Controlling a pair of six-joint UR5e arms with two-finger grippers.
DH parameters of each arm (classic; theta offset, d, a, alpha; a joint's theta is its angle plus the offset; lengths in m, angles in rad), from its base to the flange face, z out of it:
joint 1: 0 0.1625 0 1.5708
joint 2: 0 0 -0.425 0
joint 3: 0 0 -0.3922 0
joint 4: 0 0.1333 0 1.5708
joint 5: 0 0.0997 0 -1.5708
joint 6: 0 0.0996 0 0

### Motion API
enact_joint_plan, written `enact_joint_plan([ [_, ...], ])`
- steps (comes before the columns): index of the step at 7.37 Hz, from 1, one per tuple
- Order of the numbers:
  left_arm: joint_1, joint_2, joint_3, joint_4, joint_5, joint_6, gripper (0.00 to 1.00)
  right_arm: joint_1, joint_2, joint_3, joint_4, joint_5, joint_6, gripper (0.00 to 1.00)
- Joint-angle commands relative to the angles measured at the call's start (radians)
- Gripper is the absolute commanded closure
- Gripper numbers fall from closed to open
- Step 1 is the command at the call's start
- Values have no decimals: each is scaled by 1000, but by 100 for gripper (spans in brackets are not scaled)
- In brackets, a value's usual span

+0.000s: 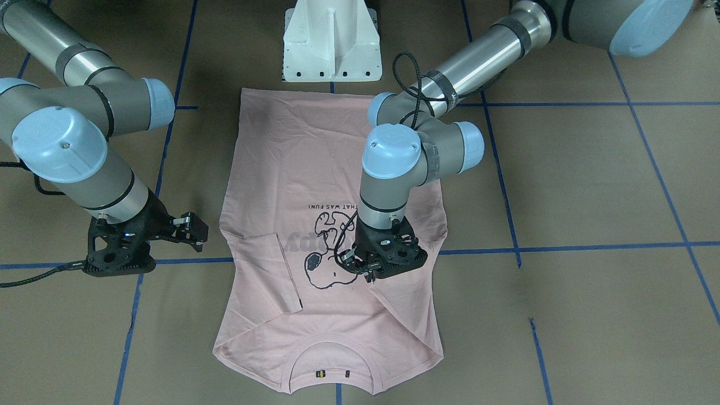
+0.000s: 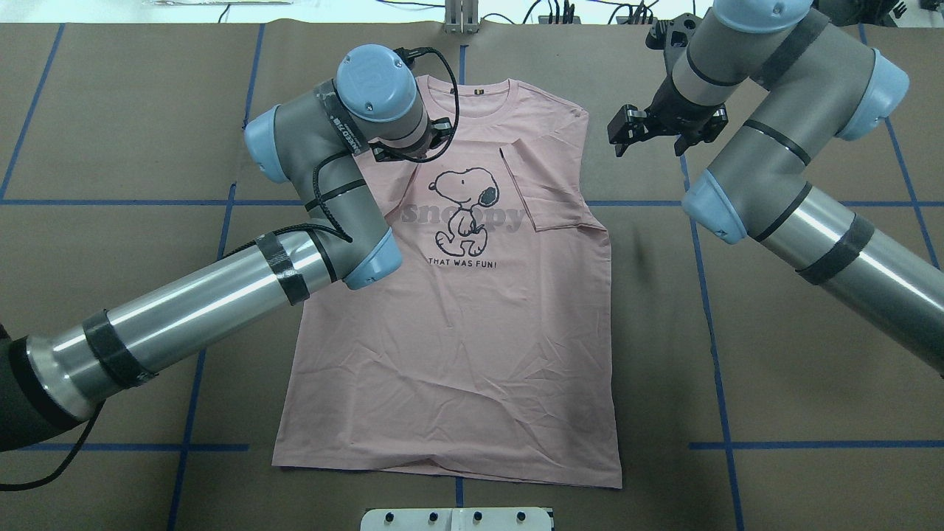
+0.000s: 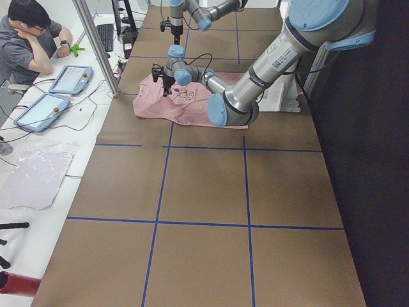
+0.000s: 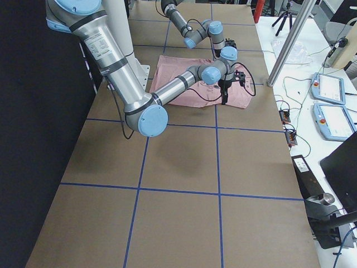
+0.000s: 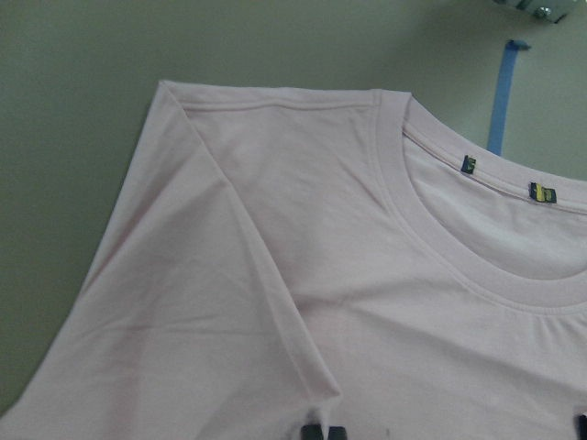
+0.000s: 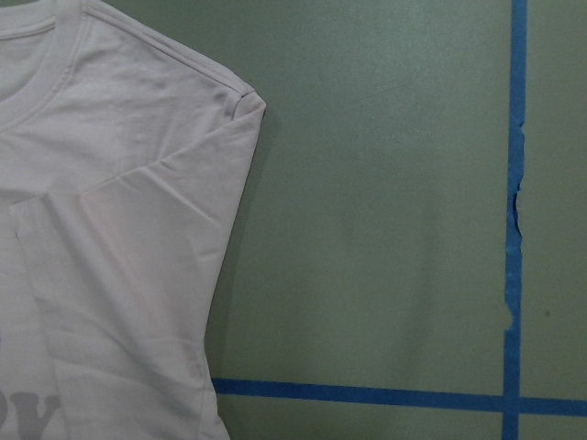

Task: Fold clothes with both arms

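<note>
The pale pink short-sleeved T-shirt (image 2: 457, 332) lies flat, print up, on the brown paper-covered worktop (image 2: 796, 354), sleeves folded inward. The left end effector (image 1: 365, 271) sits low over the chest, its jaws shut. The right end effector (image 2: 649, 136) hovers released beside the shirt. The left should open, then lift straight up, or it may drag the fold.

The left arm (image 2: 206, 302) and the right arm (image 2: 818, 221) share one build: polished silver tubes ringed with black tape bands, matte grey elbow housings, and light blue round caps (one cap bears a faint embossed mark). A braided black cable (image 1: 416, 73) loops at 12 o'clock of the left wrist. The left gripper (image 1: 368, 274) and right gripper (image 2: 649, 140) are black and open-framed, with small silvery fittings. At 12 o'clock in the front-facing view stands the white base (image 1: 332, 39).
</note>
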Motion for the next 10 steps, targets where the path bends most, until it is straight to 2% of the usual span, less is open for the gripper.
enact_joint_plan([
  [1,4,-8,27,-25,1,-9,96,-1,1,3,2,0,2,0],
  [2,6,8,23,-80,1,-2,1,-1,1,3,2,0,2,0],
  [4,4,23,-2,-123,-9,0,0,-2,-3,7,2,3,13,0],
  [5,6,54,-79,-95,-39,-2,0,-11,-20,42,2,23,25,0],
  [6,6,139,-233,-5,-99,1,0,-42,-93,131,3,25,89,0],
  [7,6,229,-420,95,-108,7,0,-86,-170,241,3,19,141,0],
  [8,15,294,-566,198,-110,70,0,-152,-254,350,5,-24,229,0],
  [9,42,387,-692,249,-101,127,0,-254,-351,473,3,-116,310,0],
  [10,49,493,-803,246,-98,133,0,-383,-440,580,12,-224,454,0],
])
